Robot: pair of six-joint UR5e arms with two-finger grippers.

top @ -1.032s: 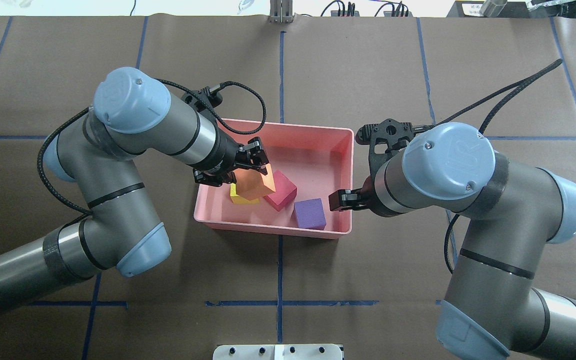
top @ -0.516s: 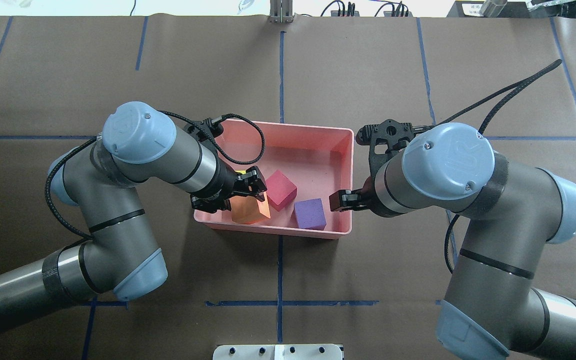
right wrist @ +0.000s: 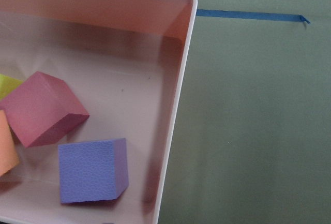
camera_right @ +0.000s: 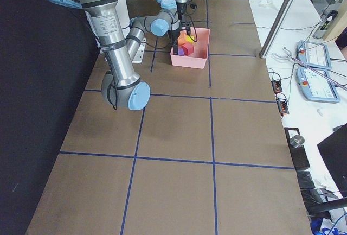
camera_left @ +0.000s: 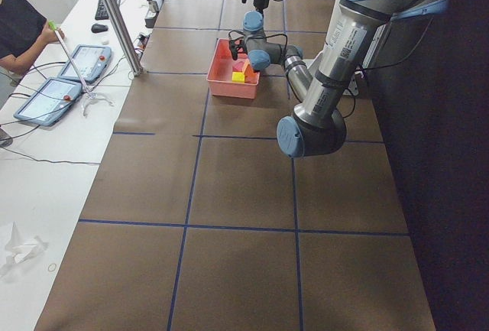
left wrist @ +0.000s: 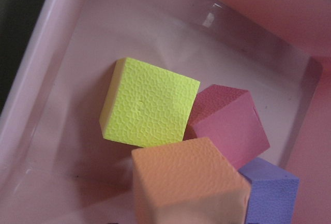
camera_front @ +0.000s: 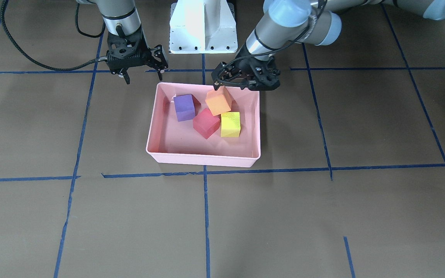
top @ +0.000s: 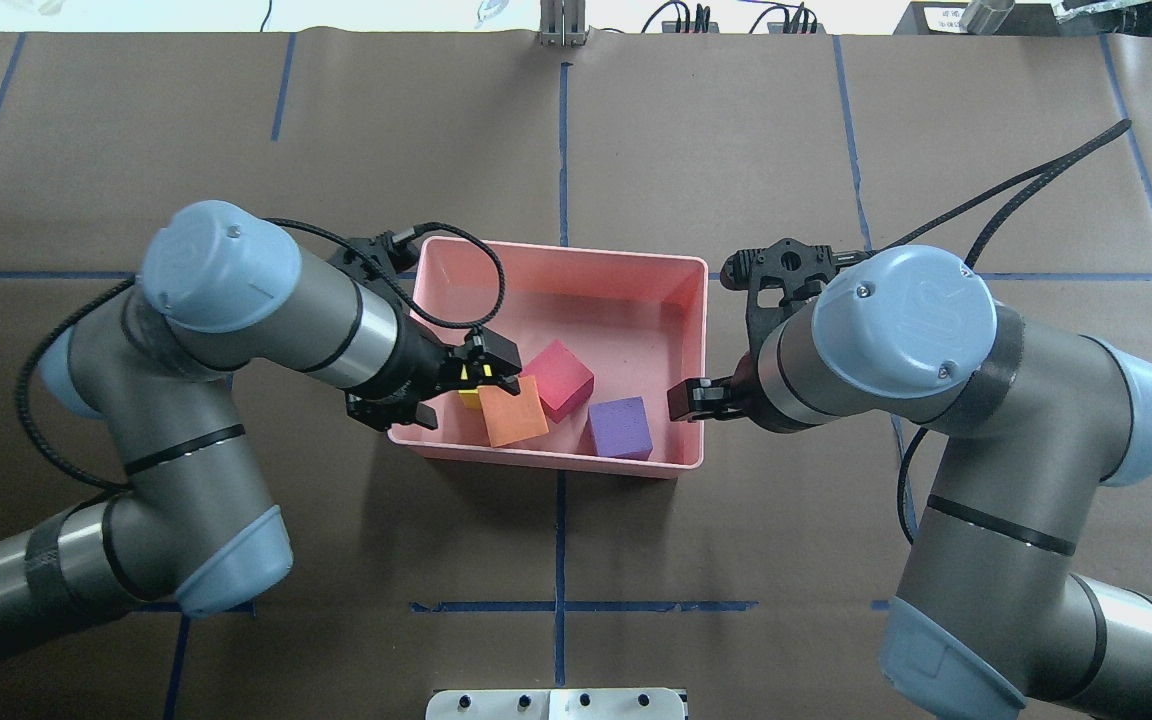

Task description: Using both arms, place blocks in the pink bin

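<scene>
The pink bin (top: 546,460) holds all four blocks. The orange block (top: 514,418) lies tilted against the red-pink block (top: 558,378). The purple block (top: 621,427) is to their right and the yellow-green block (top: 469,398) is half hidden under my left gripper (top: 451,385). That gripper is open and empty above the bin's left near corner. In the front view the orange block (camera_front: 218,101) lies free just below the left gripper (camera_front: 244,85). My right gripper (camera_front: 144,75) is open and empty beside the bin's right rim (right wrist: 176,105).
The white pedestal base (camera_front: 203,27) stands just behind the bin on the robot's side. Brown paper with blue tape lines (top: 561,600) covers the table. Black cables (top: 1016,180) trail from both wrists. Operator tablets (camera_left: 53,94) lie on a side table.
My left gripper carried the orange block down toward the bin's near wall, let it go, and drew back to the left. The right arm has barely moved.
</scene>
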